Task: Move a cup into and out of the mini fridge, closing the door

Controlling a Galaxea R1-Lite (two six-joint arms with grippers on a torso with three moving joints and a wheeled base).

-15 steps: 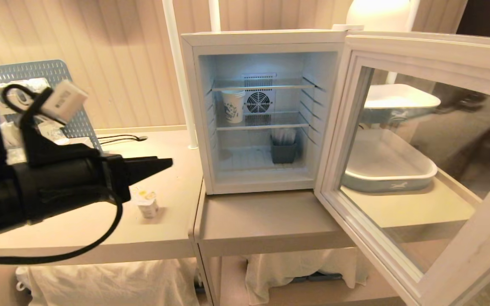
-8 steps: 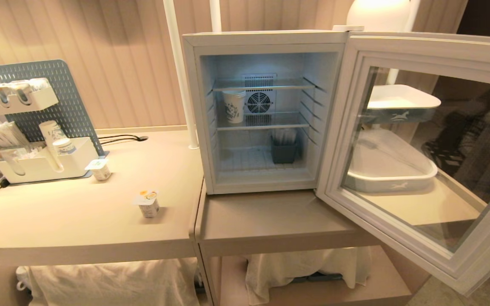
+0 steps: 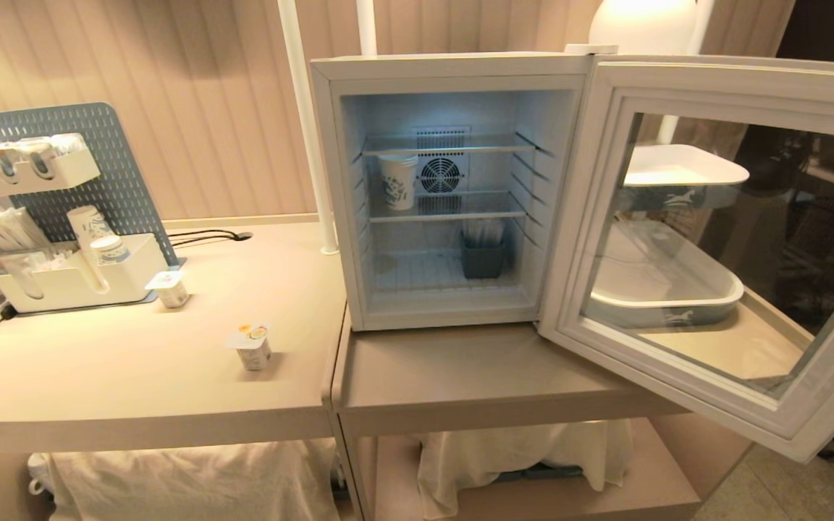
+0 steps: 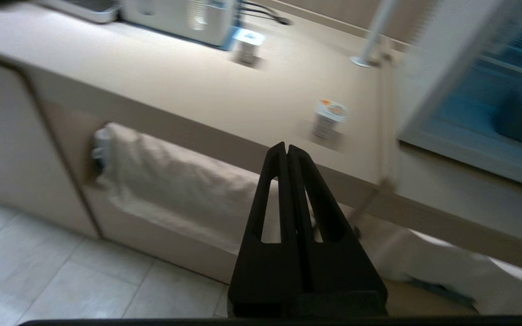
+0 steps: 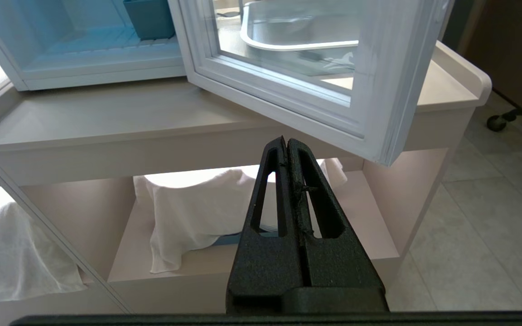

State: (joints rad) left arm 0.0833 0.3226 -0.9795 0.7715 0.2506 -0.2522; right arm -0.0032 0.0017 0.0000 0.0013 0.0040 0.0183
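The cup (image 3: 253, 346), a small white tub with an orange and yellow lid, stands upright on the left counter, a short way from the mini fridge (image 3: 330, 181); the left wrist view shows the cup (image 4: 329, 118) too. The fridge is lit inside and its door (image 3: 677, 79) hangs wide open to the right. My left gripper (image 4: 286, 146) is shut and empty, in front of the left counter's edge and short of the cup. My right gripper (image 5: 286, 139) is shut and empty, low before the counter, under the open door (image 5: 379, 90). Neither arm shows in the head view.
A second tub (image 3: 169, 288) stands by the white organiser (image 3: 69, 278) at the back left. Inside the fridge are a paper cup (image 3: 397, 181) on the middle shelf and a dark bin (image 3: 483, 257) on the floor. White trays (image 3: 667, 289) sit behind the door. Cloths fill the shelves below.
My left arm has dropped out of the head view, uncovering the organiser and second tub. The door has swung further open to the right. The cup has not moved.
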